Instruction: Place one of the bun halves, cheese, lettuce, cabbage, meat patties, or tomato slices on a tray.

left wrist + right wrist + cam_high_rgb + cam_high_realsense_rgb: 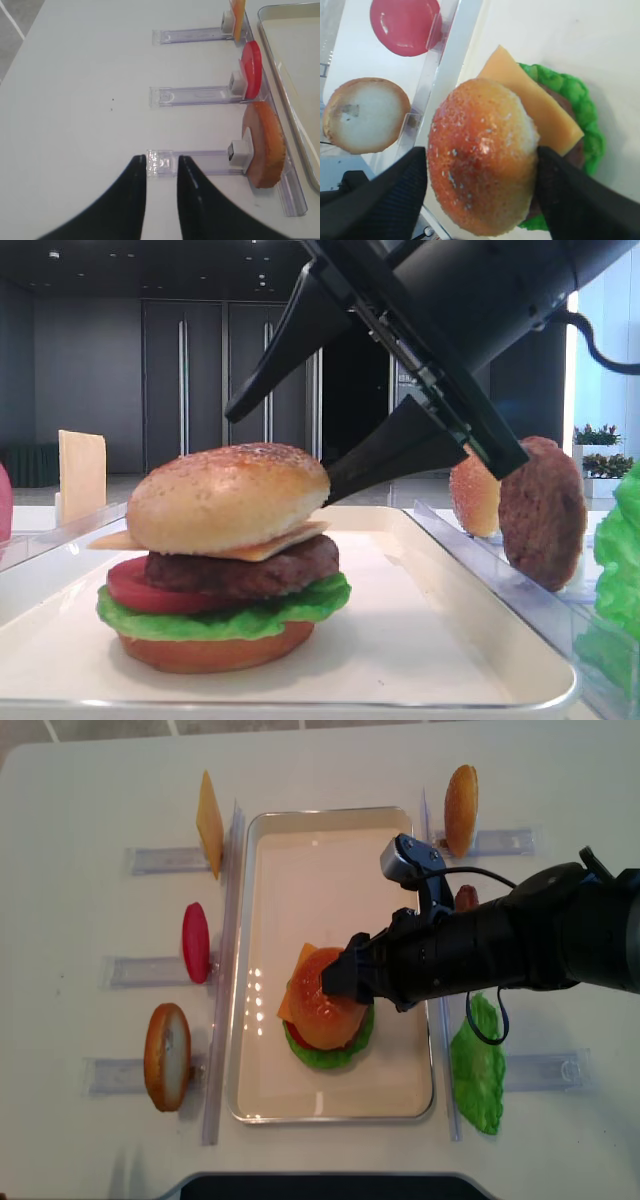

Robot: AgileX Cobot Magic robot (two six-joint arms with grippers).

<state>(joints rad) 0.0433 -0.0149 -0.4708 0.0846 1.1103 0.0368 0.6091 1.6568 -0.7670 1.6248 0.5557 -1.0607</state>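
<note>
So there's a whole burger stacked near the front of the white tray (480, 640): red-brown base, lettuce (225, 618), a tomato slice (135, 590), a meat patty (245, 573), cheese (275, 543), and the sesame bun top (228, 496) sitting on the pile. The right gripper (482, 192) has its fingers spread wide, one on either side of the bun top, not squeezing it as far as I can see. Out to the right, a spare patty (542, 510) and an orange bun (474, 495) lean in the clear rack (520, 585), with more lettuce beside them. Way off on the left, the left gripper (161, 172) sits partly open with nothing in it, over a rack end on the table (80, 75).
</note>
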